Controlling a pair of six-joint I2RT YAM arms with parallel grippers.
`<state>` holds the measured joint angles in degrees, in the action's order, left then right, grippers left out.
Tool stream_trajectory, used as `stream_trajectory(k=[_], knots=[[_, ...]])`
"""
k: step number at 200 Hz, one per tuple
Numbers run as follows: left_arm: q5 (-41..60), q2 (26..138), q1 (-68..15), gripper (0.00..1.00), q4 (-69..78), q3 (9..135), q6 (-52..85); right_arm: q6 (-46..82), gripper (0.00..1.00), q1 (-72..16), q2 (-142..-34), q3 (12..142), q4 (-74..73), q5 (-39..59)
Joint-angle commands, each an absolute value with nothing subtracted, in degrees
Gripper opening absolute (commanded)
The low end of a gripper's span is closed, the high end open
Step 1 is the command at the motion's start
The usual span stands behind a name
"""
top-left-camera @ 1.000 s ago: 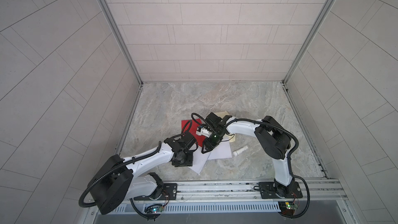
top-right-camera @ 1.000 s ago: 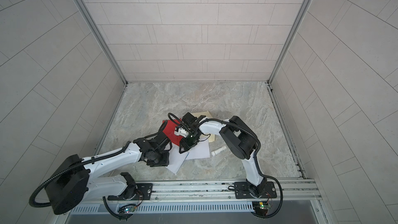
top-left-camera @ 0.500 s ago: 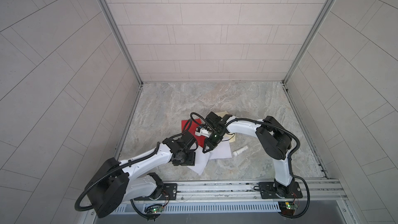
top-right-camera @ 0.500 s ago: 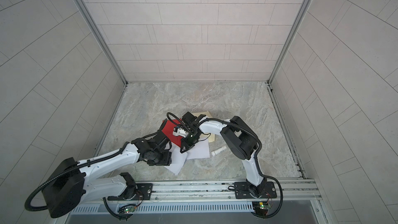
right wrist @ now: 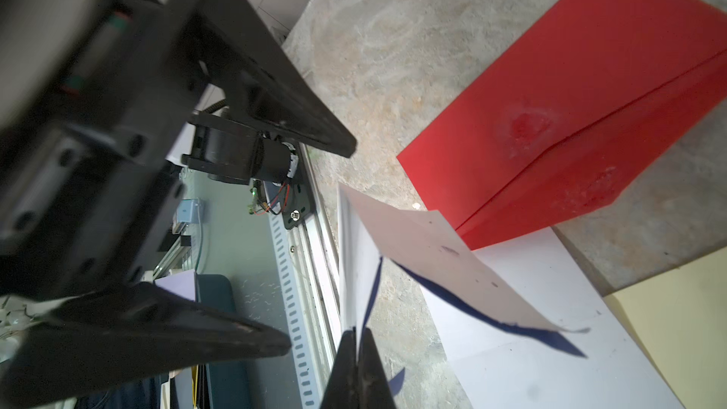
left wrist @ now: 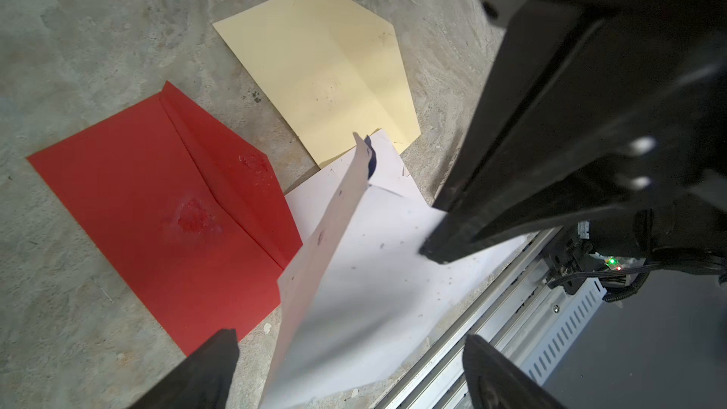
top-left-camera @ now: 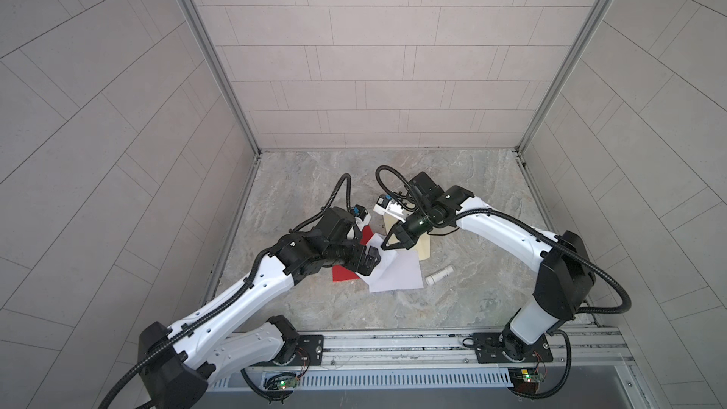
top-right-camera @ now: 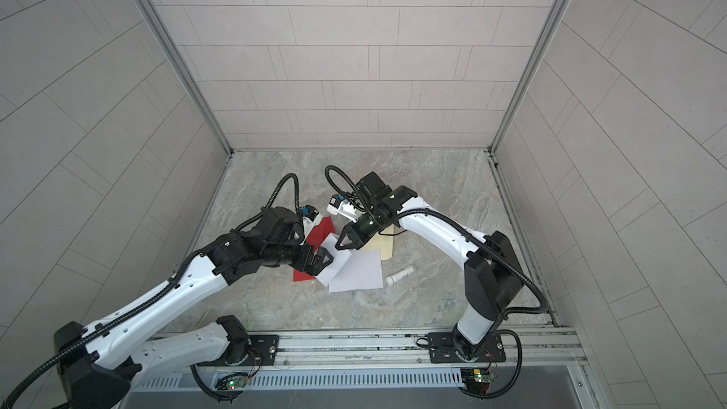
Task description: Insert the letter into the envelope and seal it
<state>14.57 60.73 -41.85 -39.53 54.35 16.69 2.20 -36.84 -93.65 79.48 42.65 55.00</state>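
The jaws of my right gripper pinched the raised white folded paper letter just beside the flat red paper envelope. Those of my left gripper gaped around it. I judged it best to withdraw left straight, without snagging.

We see soft even light, faint shadows; walls bow at frame sides; letter blurs lower centre

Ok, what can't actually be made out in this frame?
Both top views: the left gripper hides most of the red envelope.
Top views: small white tube too small to identify; wrist views miss it.
Left wrist view: white paper pinched by the right gripper blurs near the lens; letter or envelope unclear.
Top views: right gripper covers part of the cream envelope.
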Motion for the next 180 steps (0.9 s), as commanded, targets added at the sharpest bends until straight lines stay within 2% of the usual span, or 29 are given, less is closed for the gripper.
stream_trajectory(k=[1,15,50,72,87,101,123,156,180], knots=[[16.08,61.23,-40.98,0.97,-42.89,57.38,11.20,-2.72,0.01,-36.31,-91.96,81.14,47.77,59.72],[18.40,60.93,-40.07,0.96,-43.10,57.99,9.27,-4.17,0.01,-36.14,-91.47,81.60,50.03,60.39],[27.08,60.63,-38.19,0.80,-45.38,59.17,6.43,-5.55,0.01,-35.09,-90.11,81.08,52.29,60.97],[32.74,60.66,-37.44,0.76,-44.86,58.58,6.91,-5.87,0.01,-34.07,-89.34,80.95,52.47,62.16],[34.05,61.00,-37.44,0.75,-43.88,57.71,7.30,-6.19,0.01,-33.54,-88.90,81.19,52.52,63.17],[34.56,61.26,-37.44,0.69,-43.23,57.14,7.42,-6.48,0.01,-33.23,-88.77,81.55,52.82,63.46],[38.21,61.94,-37.09,0.52,-42.04,57.03,8.03,-7.28,0.01,-32.97,-88.86,82.00,53.76,63.13],[40.77,63.36,-36.87,0.17,-41.51,57.73,9.02,-7.21,0.02,-32.56,-89.27,82.13,53.99,61.94],[39.27,64.64,-36.43,0.00,-40.01,57.52,10.96,-6.34,0.04,-31.80,-89.30,82.53,53.39,61.09]])
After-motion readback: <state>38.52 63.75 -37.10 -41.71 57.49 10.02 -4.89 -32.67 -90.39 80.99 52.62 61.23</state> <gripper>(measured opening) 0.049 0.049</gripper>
